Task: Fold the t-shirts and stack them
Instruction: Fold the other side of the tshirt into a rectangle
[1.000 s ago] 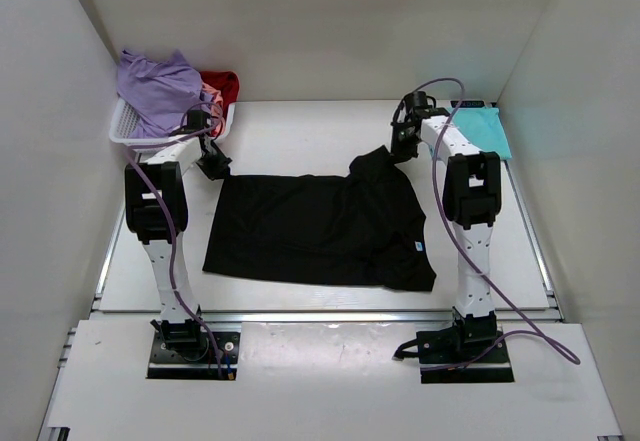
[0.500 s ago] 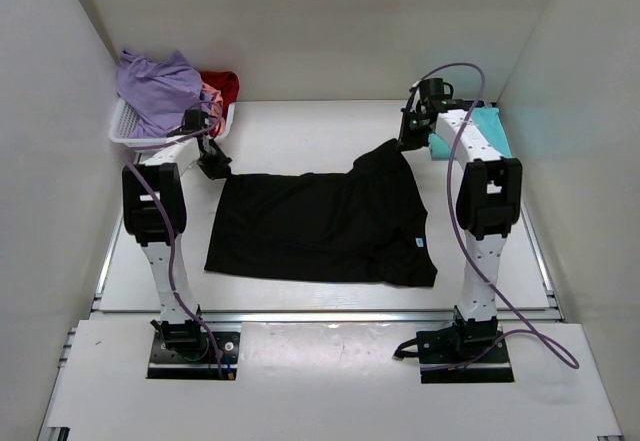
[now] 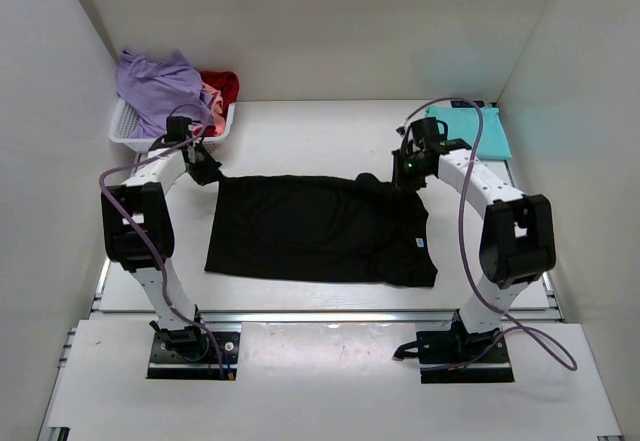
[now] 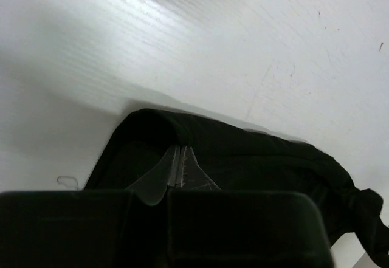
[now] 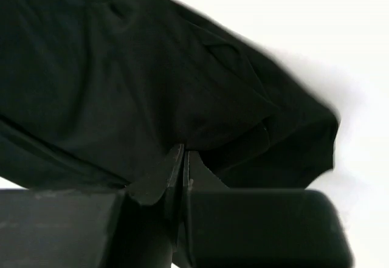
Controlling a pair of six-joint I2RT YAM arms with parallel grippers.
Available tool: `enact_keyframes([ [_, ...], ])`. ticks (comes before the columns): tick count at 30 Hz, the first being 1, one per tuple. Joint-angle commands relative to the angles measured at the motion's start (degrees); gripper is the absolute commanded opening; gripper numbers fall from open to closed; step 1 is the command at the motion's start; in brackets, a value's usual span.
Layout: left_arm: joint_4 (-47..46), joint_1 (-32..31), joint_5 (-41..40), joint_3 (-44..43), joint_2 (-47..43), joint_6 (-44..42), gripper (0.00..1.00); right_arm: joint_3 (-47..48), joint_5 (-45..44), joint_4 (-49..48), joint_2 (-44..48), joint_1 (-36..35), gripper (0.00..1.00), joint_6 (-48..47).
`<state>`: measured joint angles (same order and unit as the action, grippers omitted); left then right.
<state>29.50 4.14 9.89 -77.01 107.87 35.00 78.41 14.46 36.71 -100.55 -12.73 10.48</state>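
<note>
The only marking is a small pale label [image 3: 418,244] on the black shirt [image 3: 310,226], near its right edge on the near side. It is too small to read. No other brand or writing shows.

The black shirt lies spread across the middle of the table [image 3: 300,126], mostly flat, with its long side running left to right. Its far right part, by the sleeve, is bunched and lifted a little.

The left gripper [image 3: 207,171] sits at the shirt's far left corner. In the left wrist view its fingers [image 4: 172,169] are pressed together with no gap, and the folded black edge is pinched at their tips. The cloth curves up from the table into the grip.

The right gripper [image 3: 405,171] is at the shirt's far right corner. In the right wrist view its fingers [image 5: 175,166] are also closed tight, with a gathered fold of black cloth caught between the tips. The rest of the shirt spreads away beyond them.

A teal shirt [image 3: 478,129] lies folded flat at the table's far right corner, apart from the black one. At the far left corner a white basket [image 3: 122,131] holds a lavender shirt [image 3: 155,86] heaped on top, with a red shirt [image 3: 224,85] and a bit of a pink shirt [image 3: 208,95] beside it.
</note>
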Motion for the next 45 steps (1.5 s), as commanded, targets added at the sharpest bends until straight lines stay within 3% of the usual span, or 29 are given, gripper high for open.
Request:
enact_keyframes([
  [1,-1.54,0.52,0.75,2.56,-6.26,-1.34,0.0,-6.05,0.05,-4.44,6.76,-0.19,0.0,-0.37],
  [8,-2.25,1.74,1.01,10.3,-11.45,-1.78,0.0,-16.79,0.39,-6.83,15.55,2.27,0.0,-0.28],
  [18,-2.69,1.75,-0.04,17.68,-16.9,-2.04,0.0,-25.14,1.53,-6.03,24.25,3.85,0.0,0.24],
  [35,-1.81,2.8,-0.22,26.56,-24.2,-1.25,0.0,-30.51,0.39,2.58,33.84,0.87,0.0,8.6],
  [42,0.21,2.45,-2.42,26.12,-25.95,-1.52,0.0,-33.41,1.45,5.91,35.51,-0.53,0.0,12.18],
  [44,1.09,2.54,-2.85,25.95,-26.14,-0.82,0.27,-32.36,-0.99,9.41,35.08,-1.33,0.01,12.98],
  [45,1.44,2.45,-2.95,24.99,-26.48,-0.38,0.4,-32.01,-3.27,11.09,35.16,-2.64,0.15,12.99],
])
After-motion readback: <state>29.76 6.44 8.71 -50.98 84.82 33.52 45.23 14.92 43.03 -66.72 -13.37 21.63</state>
